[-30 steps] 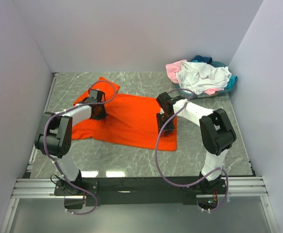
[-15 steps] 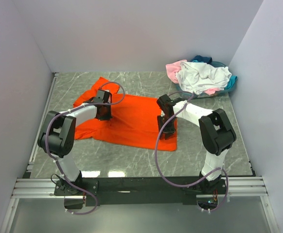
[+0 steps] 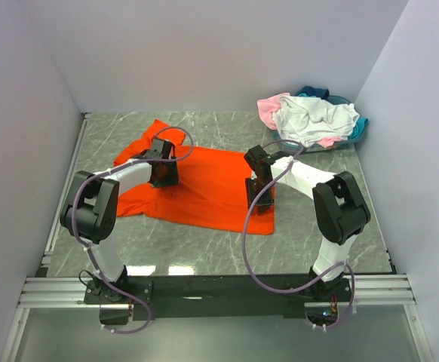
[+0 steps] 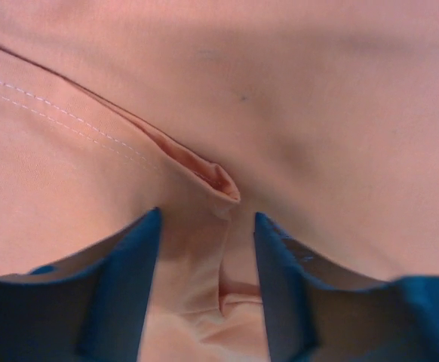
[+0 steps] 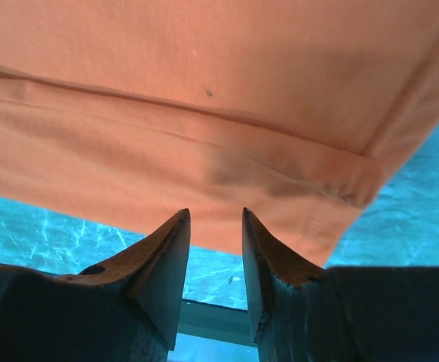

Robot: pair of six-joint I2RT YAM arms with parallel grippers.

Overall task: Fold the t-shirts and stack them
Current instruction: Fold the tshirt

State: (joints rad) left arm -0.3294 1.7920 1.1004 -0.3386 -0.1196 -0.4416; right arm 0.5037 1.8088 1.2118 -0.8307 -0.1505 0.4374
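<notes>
Just released w/ left gripper (image 4: 204, 219) after a short shift to the right: jaws apart over small raised crease, not pinched. Means new grasp needed before next fold, prob. Same at right gripper (image 5: 214, 215): unclenched, empty, at near-right hem. Orange t-shirt (image 3: 204, 188) spread on table (image 3: 204, 253) centre, partly folded, rumpled at left sleeve; other t-shirts (image 3: 314, 119) heaped far right.

Seen from above, my left gripper (image 3: 164, 173) and right gripper (image 3: 259, 197) had their fingertips hidden under their own wrists, and both arms covered strips of the orange t-shirt (image 3: 204, 192). In the left wrist view the cloth ran off every edge, so its outline was lost, and my finger bases were cut off at the bottom. The teal t-shirt (image 3: 360, 127) lay mostly buried beneath the white t-shirt (image 3: 314, 117).
</notes>
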